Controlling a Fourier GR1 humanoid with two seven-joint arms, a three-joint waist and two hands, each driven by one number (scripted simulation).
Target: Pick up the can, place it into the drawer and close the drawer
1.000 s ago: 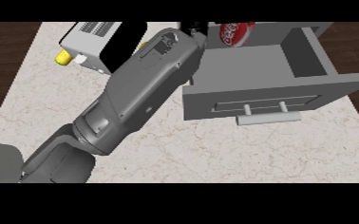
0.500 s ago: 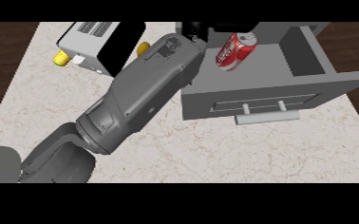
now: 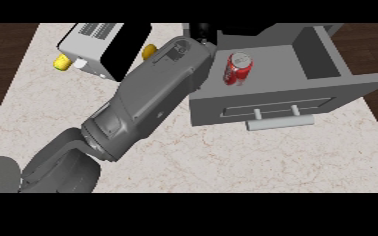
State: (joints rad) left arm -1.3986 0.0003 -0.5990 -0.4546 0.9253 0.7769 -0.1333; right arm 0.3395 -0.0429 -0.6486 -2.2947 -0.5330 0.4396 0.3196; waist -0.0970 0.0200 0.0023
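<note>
Kitchen: marble-look counter [image 3: 244,160], open grey drawer [image 3: 280,87], white toaster-like appliance [image 3: 92,42] at back.

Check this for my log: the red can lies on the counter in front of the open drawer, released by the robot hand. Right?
Not quite. The head view shows the red can standing upright inside the open drawer, not on the counter in front of it. The rest holds: the drawer is open, and the robot hand is off the can.
</note>
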